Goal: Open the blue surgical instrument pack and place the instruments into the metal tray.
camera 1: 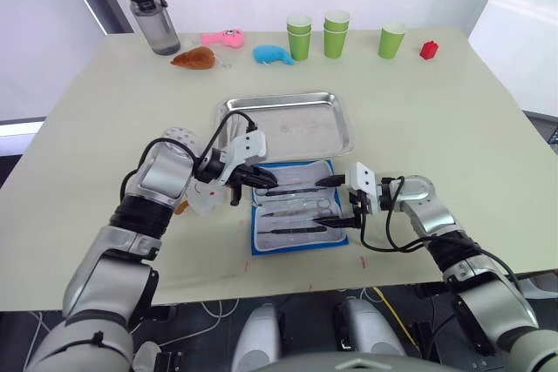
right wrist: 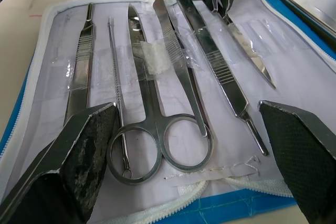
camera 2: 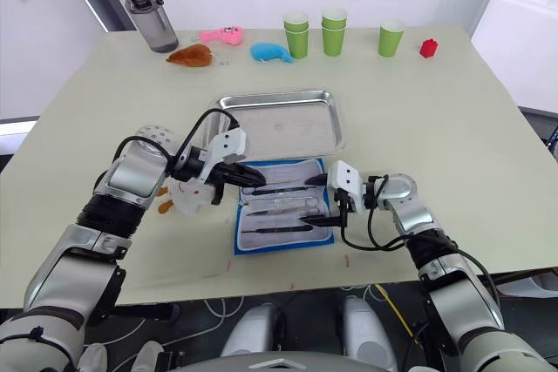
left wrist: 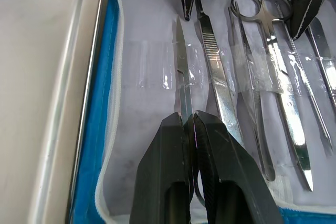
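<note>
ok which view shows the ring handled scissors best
The right wrist view: the scissors lie whole on the open pack's lining, rings nearest the camera, under a clear strap. The left wrist view shows them from the tip end, one ring partly behind the right gripper's finger. The eye views show them tiny.

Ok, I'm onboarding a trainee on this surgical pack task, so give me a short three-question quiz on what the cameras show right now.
1. True or false: the blue surgical instrument pack lies open.
2. What is the left hand shut on? A) ring-handled scissors B) a slim pointed instrument C) the pack's zip edge
3. Fill in: the metal tray holds ____ instruments so far.

Key
1. True; its pale lining faces up.
2. B.
3. No; the right hand waits open around the scissor rings.
</note>
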You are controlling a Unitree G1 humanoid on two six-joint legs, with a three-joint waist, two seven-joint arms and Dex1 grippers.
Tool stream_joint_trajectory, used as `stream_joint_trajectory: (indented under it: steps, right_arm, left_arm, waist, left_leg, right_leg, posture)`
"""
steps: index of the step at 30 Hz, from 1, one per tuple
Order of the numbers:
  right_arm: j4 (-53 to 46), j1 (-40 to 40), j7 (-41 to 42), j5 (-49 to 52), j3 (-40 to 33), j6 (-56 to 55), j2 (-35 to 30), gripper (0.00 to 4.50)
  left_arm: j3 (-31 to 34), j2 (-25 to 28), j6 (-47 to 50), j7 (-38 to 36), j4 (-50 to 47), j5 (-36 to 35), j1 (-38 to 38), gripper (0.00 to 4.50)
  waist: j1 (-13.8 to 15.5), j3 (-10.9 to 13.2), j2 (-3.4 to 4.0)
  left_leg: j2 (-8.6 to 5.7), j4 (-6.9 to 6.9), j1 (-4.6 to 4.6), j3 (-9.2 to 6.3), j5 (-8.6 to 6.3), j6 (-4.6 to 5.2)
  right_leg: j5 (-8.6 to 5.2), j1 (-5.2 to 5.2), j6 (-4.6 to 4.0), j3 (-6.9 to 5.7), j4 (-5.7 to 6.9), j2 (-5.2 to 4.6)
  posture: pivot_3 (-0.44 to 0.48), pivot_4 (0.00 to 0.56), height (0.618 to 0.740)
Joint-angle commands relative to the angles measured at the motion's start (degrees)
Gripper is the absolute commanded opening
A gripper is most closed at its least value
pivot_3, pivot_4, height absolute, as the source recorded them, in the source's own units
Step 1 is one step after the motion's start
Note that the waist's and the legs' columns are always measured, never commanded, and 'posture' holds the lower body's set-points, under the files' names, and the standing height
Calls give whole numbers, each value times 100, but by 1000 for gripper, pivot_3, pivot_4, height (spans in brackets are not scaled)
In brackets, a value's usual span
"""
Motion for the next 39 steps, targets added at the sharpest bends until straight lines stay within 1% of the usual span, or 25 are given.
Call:
stream_joint_trajectory:
  steps: [1,10,23,31,39]
  right_arm:
    - [553,248,-196,-439,241,175,-11,4500]
    - [578,241,-214,-435,242,157,28,4500]
    - [585,251,-221,-430,239,156,48,4500]
    - [587,273,-221,-428,242,142,59,4500]
    - [639,242,-204,-438,260,121,86,4500]
  left_arm:
    - [25,182,114,-125,-259,-27,-241,126]
    - [-88,388,335,-350,-527,-75,-215,126]
    - [-67,758,541,-560,-779,-145,-222,126]
    - [14,1191,534,-748,-890,-209,-174,126]
    - [123,1649,696,-907,-1207,-458,-98,126]
  waist:
    - [-4,0,0]
    - [-10,0,0]
    - [-17,1,0]
    - [-23,2,-2]
    - [-24,2,-2]
  left_leg:
    - [0,0,0,0,0,0]
    - [2,0,4,-1,0,0]
    - [9,-1,5,-1,0,0]
    - [11,-1,5,0,0,0]
    - [12,-1,8,2,0,0]
  right_leg:
    - [0,0,0,0,0,1]
    - [0,0,0,5,1,6]
    - [-2,-2,1,7,0,13]
    - [-3,-3,1,8,0,14]
    - [-6,-2,5,10,1,15]
  posture:
    - [0,150,734]
    - [0,150,734]
    - [0,150,734]
    - [0,150,734]
    - [0,150,734]
